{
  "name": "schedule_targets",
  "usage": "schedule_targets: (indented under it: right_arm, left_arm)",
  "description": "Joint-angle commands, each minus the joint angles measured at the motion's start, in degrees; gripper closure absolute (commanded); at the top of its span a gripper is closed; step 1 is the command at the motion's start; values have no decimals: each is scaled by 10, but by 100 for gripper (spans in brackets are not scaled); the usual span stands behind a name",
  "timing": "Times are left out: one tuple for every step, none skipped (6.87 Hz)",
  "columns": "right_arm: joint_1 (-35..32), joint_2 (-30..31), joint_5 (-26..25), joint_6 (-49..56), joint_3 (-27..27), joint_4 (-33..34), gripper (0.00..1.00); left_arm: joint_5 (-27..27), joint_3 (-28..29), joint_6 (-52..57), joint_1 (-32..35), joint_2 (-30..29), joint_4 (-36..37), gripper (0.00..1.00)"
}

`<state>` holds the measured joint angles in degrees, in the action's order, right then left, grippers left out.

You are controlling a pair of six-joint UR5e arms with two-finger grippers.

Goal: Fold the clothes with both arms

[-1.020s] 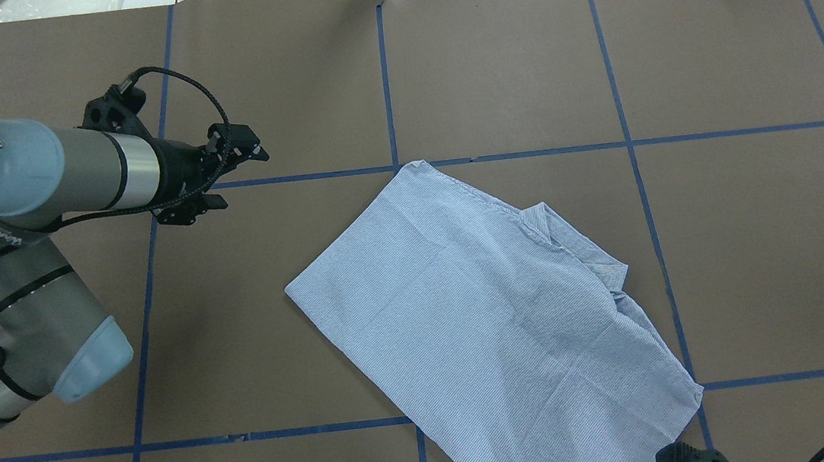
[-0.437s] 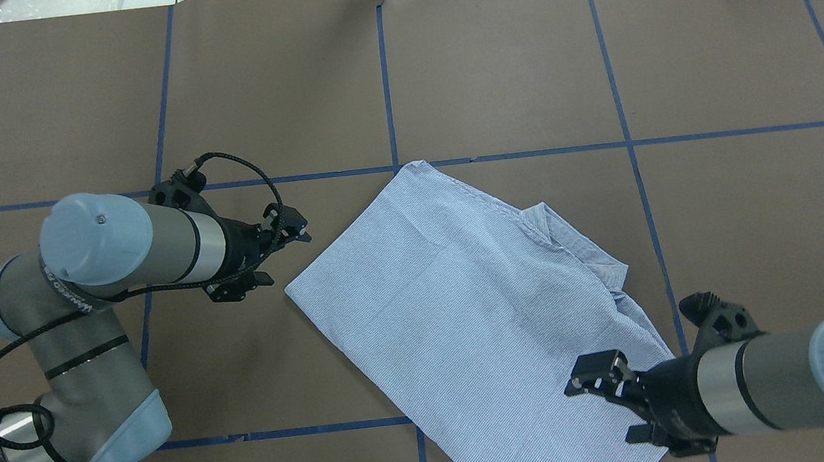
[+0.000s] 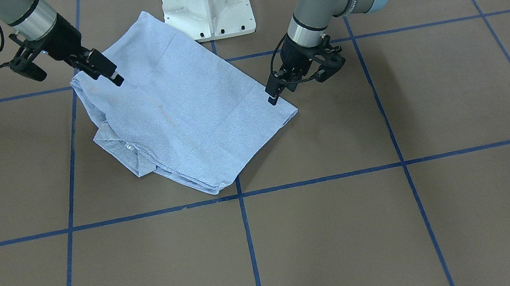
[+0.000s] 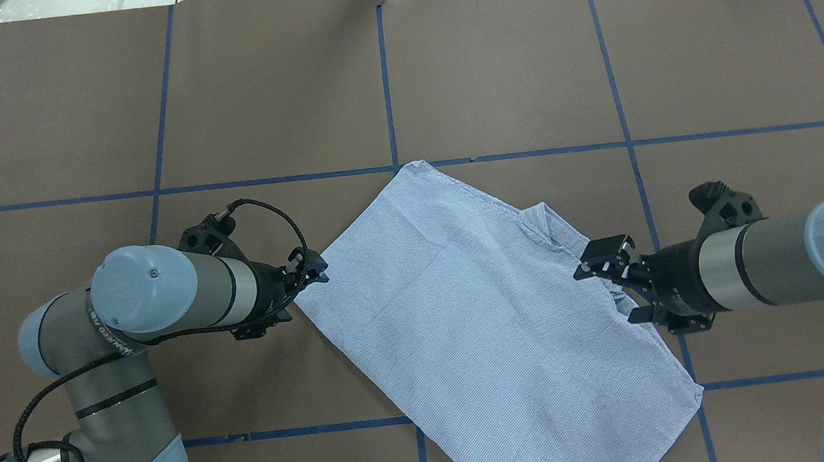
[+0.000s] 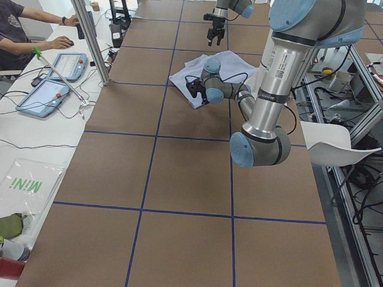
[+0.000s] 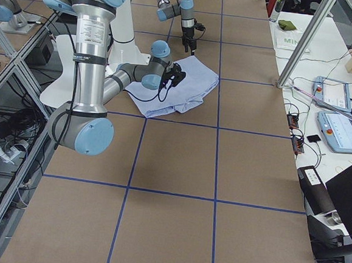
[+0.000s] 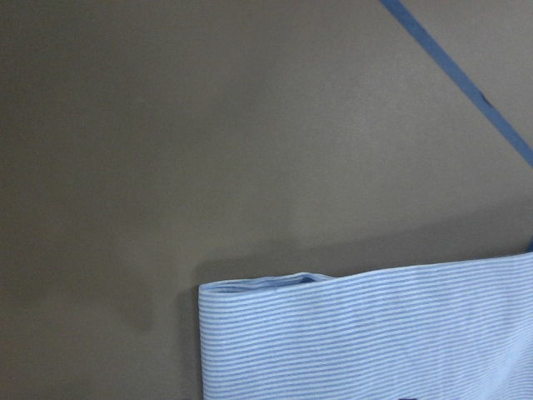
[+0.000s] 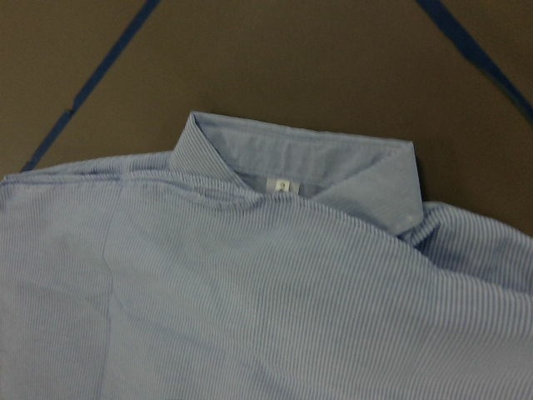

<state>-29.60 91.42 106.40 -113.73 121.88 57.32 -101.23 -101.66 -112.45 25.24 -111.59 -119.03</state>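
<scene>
From the front, the striped shirt lies folded to a rough rectangle on the brown worktop, between the two grippers. The left gripper stands low at one corner, with one fingertip just at the cloth edge. The right gripper is at the opposite side, where the cloth is bunched.

From above, both grippers have their jaws apart, with nothing held. The corner is hidden just below the left gripper, and the collar is just beside the right gripper.

In the two side views the arms reach to the shirt from opposite ends. The jaws are too small there to judge.

The left wrist camera shows the folded corner directly ahead, its layers slightly open, with bare worktop and a blue tape line beyond. The right wrist camera looks at the collar and the small white neck label. No fingers are in view.

I think the main risk is at the left corner: if the gripper closes on the top layer only, the fold will open when lifted. On the right, the bunched cloth may give an uneven hold. Then the two sides would rise unequally and the next fold would come out skewed.
</scene>
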Motion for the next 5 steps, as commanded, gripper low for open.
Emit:
schedule_targets:
  right_arm:
    - [-42, -3, -3, 46, -35, 1, 0]
    - [-43, -3, -3, 47, -35, 1, 0]
    - [-43, -3, -4, 47, -35, 1, 0]
    - [-43, -3, -4, 47, -37, 1, 0]
    - [-43, -3, -4, 47, -37, 1, 0]
  left_arm:
    - [6, 21, -1, -7, -7, -1, 22]
    - [7, 34, 0, -7, -13, -1, 25]
    - [7, 35, 0, -6, -14, -1, 28]
    - [15, 36, -1, -6, -14, 0, 41]
    - [34, 41, -1, -7, -13, 0, 58]
